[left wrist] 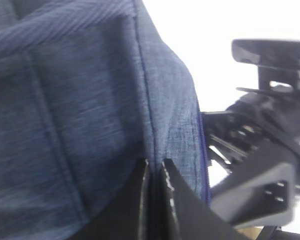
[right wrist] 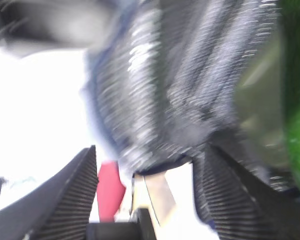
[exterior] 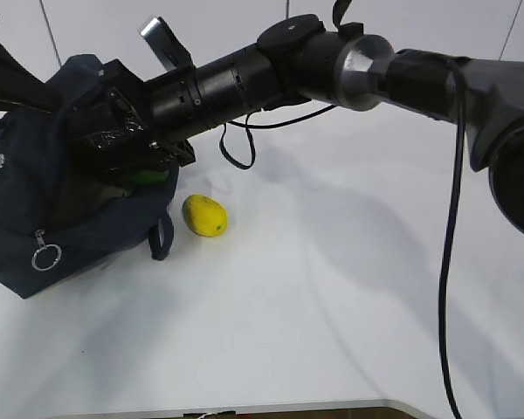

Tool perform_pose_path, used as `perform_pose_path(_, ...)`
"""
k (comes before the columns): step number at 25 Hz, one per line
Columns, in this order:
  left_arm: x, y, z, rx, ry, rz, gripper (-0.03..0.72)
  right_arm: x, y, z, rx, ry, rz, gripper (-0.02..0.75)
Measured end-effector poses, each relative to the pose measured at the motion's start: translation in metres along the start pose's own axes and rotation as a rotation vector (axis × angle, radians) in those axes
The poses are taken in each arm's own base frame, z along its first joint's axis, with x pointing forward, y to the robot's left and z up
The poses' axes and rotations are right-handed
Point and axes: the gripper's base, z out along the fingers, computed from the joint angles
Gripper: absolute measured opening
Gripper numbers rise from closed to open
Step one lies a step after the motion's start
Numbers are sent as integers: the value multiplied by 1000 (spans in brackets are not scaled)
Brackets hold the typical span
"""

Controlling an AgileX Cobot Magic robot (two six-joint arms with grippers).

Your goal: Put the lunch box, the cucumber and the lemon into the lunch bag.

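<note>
We are holding the lunch bag (exterior: 35, 201) with our left tool (left wrist: 155, 172) pinched on its fabric while our right tool (right wrist: 145, 165), spread apart, is reaching in; the lemon (exterior: 204, 215) is waiting beside it on the table (exterior: 332, 288), risking a snag.

A white bench (exterior: 332, 288) is seen. The navy lunch bag (exterior: 35, 236) is set by its left edge, and the yellow lemon (exterior: 204, 215) just beside the bag.

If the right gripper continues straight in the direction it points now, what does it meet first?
Most likely the inside of the dark navy fabric lunch bag: the right gripper, jaws open, points at its mouth, with the dark green cucumber close beside. Depth is unclear.
</note>
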Motion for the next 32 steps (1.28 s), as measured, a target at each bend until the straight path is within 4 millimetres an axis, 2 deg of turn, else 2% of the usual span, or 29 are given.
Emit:
perform_pose_path(7, -1, 12, -13, -14, -26, -28, -13, 3, 9, -3, -60, 58, -71, 524)
perform_pose_path(11, -1, 19, -20, -37, -33, -37, -13, -6, 24, -12, -89, 52, -142, 519)
perform_pose_path(14, 2, 27, -25, -84, -17, -31, -13, -15, 35, -21, -70, 34, -217, 475)
perform_pose_path(19, 5, 38, -34, -144, -1, -32, -13, -23, 43, -33, 117, 69, -321, 420)
perform_pose_path(25, 6, 43, -38, -158, -4, -38, -13, -25, 24, -46, 440, 118, -305, 415)
perform_pose_path(32, 6, 43, -38, -159, -4, -39, -13, -25, 7, -56, 690, 144, -285, 414)
